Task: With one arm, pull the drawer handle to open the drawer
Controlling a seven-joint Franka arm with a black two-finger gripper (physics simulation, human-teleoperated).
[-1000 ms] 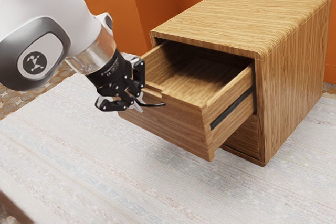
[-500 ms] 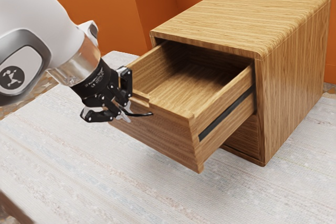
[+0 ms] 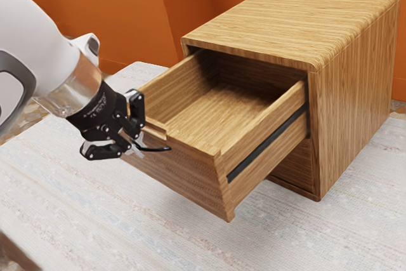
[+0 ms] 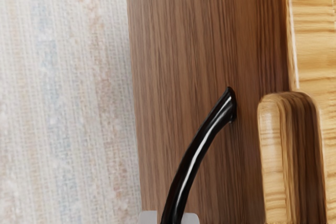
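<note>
A wooden cabinet (image 3: 330, 49) stands at the exterior view's right, its upper drawer (image 3: 209, 125) pulled far out toward the left and showing a bare inside. On the drawer front sits a thin black curved handle (image 3: 155, 148). My black gripper (image 3: 127, 141) is shut on that handle, at the drawer's front face. In the wrist view the black handle (image 4: 202, 150) curves off the dark wood drawer front (image 4: 178, 66) and runs down under my hand.
A pale woven tabletop (image 3: 127, 220) spreads under and in front of the drawer. An orange wall (image 3: 127, 4) stands behind. A black slide rail (image 3: 266, 147) runs along the drawer's side.
My gripper has moved toward the exterior view's left with the handle, and the drawer has slid further out of the cabinet.
</note>
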